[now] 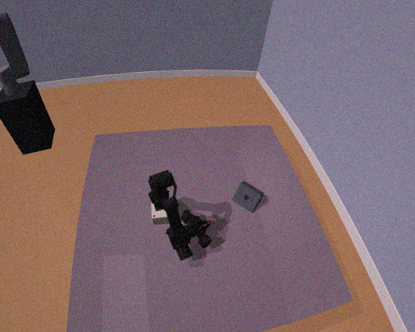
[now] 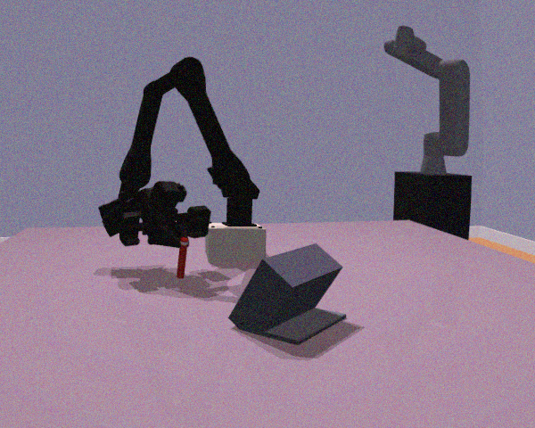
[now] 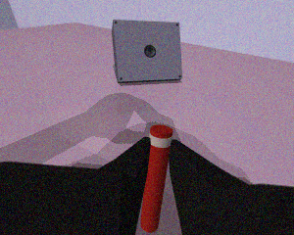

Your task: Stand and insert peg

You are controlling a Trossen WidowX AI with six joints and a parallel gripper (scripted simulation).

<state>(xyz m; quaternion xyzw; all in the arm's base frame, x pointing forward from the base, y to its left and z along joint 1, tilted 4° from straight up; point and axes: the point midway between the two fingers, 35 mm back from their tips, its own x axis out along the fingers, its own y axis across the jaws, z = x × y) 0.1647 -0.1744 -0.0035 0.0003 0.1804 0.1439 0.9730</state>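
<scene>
The red peg is held near its white-banded end, band up and plain end down. It is nearly upright with a slight lean in the exterior view. I cannot tell whether its plain end touches the table. My gripper is shut on the peg, with its body low and tipped toward level. The sloped panel stands apart from the peg. Its hole shows empty and dark; the exterior camera sees only the panel's back and sides.
The arm's white base stands behind the gripper. The panel's flat foot rests on the table. Another arm on a black pedestal stands far off beyond the table.
</scene>
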